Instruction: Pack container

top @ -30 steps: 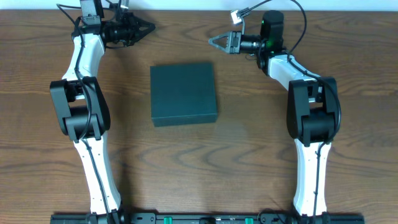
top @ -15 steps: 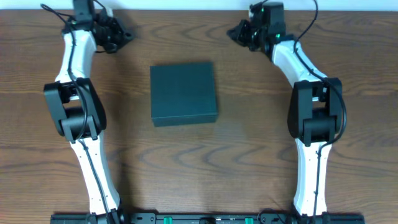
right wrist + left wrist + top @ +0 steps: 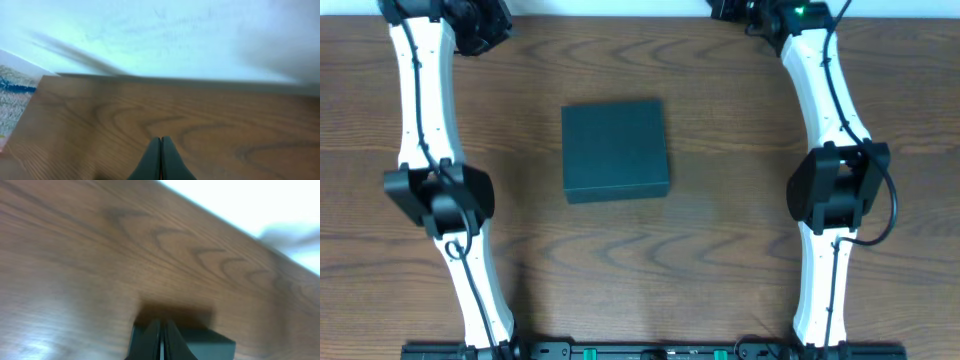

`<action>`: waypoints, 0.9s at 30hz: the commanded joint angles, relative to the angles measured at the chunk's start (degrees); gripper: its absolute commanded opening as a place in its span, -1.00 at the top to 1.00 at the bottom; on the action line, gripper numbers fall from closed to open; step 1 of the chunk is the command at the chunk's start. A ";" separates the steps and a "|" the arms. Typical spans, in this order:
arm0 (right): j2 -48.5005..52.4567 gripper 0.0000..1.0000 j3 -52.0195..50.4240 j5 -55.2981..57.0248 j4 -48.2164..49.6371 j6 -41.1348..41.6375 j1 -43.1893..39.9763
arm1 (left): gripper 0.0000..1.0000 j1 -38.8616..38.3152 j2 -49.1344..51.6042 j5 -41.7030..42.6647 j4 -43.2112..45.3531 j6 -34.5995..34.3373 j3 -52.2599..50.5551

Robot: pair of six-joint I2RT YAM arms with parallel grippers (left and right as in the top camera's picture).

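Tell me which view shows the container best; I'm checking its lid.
Overhead: the whole container shows, closed. Left wrist catches only a blurred dark corner, possibly it; right wrist shows none of it.

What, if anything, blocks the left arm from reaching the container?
Nothing visible, so it is probably reachable. The container sits closed, alone mid-table. Only bare table lies between it and the left gripper, which is shut, at the far edge. It would need to swing inward.
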 commanded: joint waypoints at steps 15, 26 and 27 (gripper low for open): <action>-0.35 0.97 24.00 -2.91 -29.27 -7.10 1.36 | 0.88 -7.78 -22.45 -14.60 -20.39 5.99 1.81; -4.94 0.97 27.96 -2.84 -52.19 -15.78 5.64 | 0.88 -18.43 -32.13 -16.20 -24.74 5.97 1.77; -5.42 0.97 27.96 -2.64 -53.62 -16.50 6.05 | 0.88 -19.56 -33.14 -16.90 -24.74 5.95 1.75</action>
